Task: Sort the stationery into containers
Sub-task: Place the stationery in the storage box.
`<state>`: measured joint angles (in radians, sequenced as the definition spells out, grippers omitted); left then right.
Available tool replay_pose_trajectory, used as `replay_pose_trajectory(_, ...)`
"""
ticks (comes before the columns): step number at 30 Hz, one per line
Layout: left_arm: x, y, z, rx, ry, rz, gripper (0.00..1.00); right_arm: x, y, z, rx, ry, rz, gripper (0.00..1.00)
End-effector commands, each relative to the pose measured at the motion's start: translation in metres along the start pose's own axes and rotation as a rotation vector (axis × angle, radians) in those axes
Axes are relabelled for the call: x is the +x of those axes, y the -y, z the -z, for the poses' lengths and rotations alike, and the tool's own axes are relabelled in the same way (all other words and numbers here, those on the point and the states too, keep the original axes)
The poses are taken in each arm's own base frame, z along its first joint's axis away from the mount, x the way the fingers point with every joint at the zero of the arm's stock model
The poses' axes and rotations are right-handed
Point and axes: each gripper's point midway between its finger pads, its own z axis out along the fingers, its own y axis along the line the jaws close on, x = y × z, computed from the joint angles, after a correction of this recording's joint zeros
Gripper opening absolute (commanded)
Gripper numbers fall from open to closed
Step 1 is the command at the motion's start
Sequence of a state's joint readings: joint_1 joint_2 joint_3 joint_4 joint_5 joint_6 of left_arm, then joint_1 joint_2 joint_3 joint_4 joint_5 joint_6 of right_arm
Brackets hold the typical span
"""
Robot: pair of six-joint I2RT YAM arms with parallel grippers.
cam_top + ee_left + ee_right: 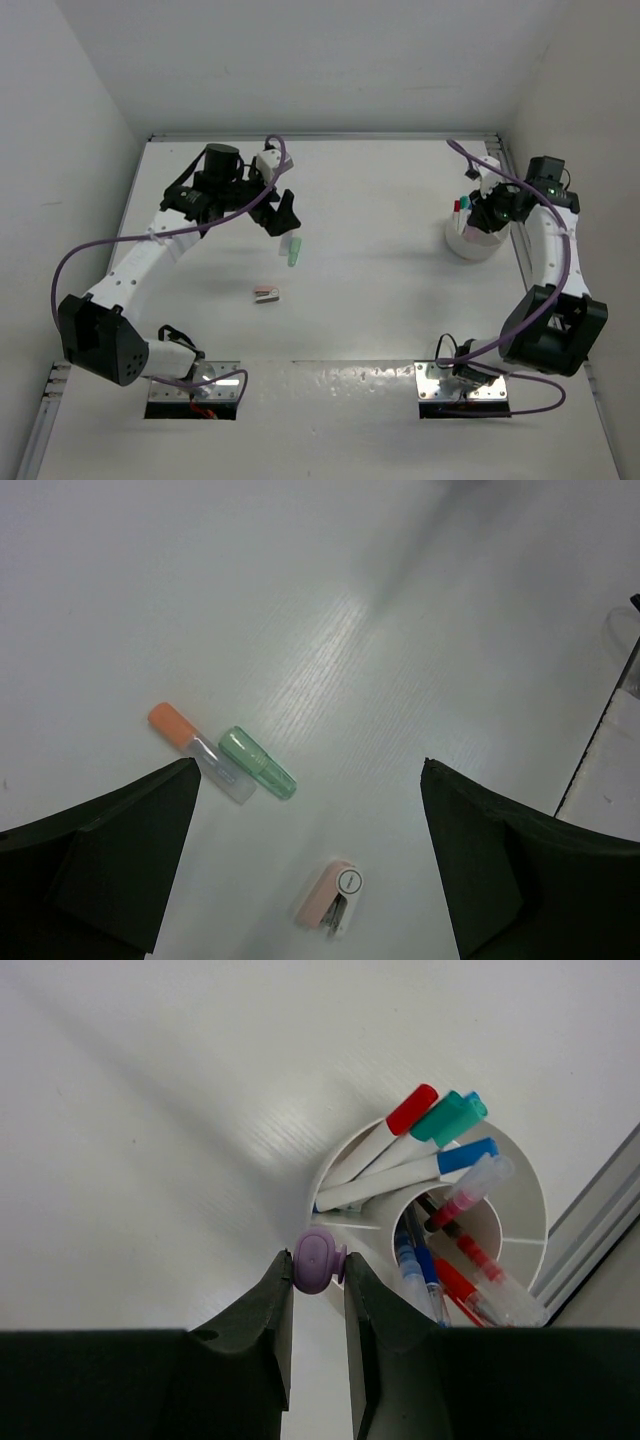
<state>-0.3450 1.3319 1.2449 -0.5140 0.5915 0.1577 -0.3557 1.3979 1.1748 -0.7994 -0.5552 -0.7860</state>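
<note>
Lead: Where is the right side?

Operator: On the worktop [380,300] the tub [470,250] stands far right, close to the side wall [575,110]. My right gripper [318,1272] hangs at its rim, jaws clenched on a lilac-ended piece [318,1253]. I see that piece end-on, so I can't tell pen from highlighter.

Lead: How would you drop it well?

Operator: I judge it's over the rim, not over a compartment. I'd carry it further in, keep it upright, lower it, and only then let go. The capped pens [400,1155] lean across one outer section, so I'd aim for the barer section beside them and keep clear of their caps.

Lead: And room to move?

Operator: It's tight there, with the wall and the worktop's edge just beside the tub, so I'd leave towards the middle, which is open. My left gripper [309,765], jaws released wide, hovers a little left of centre. Below it the orange highlighter [200,752] and green highlighter [257,762] lie just beside each other. The pinkish block [332,897] lies nearer, apart from both
</note>
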Motion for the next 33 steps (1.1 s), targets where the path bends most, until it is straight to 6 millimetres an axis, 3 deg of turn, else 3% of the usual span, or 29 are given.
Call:
replay_pose_trajectory(1,-0.005,-0.003,0.000,0.010,0.027,-0.030,0.99,-0.019,0.003,-0.001,0.000,0.057,-0.013,0.00)
replay_pose_trajectory(14,0.007,-0.013,-0.006,-0.008,-0.002,-0.010,0.98,-0.011,0.019,-0.021,0.044,-0.057,-0.003,0.00)
replay_pose_trajectory(26,0.011,-0.018,-0.006,-0.023,-0.012,0.000,0.98,-0.045,0.024,-0.040,0.050,-0.002,-0.034,0.00)
replay_pose_trajectory(33,0.013,-0.022,-0.007,-0.035,-0.019,0.007,0.98,-0.041,0.028,-0.044,0.074,-0.036,-0.023,0.00)
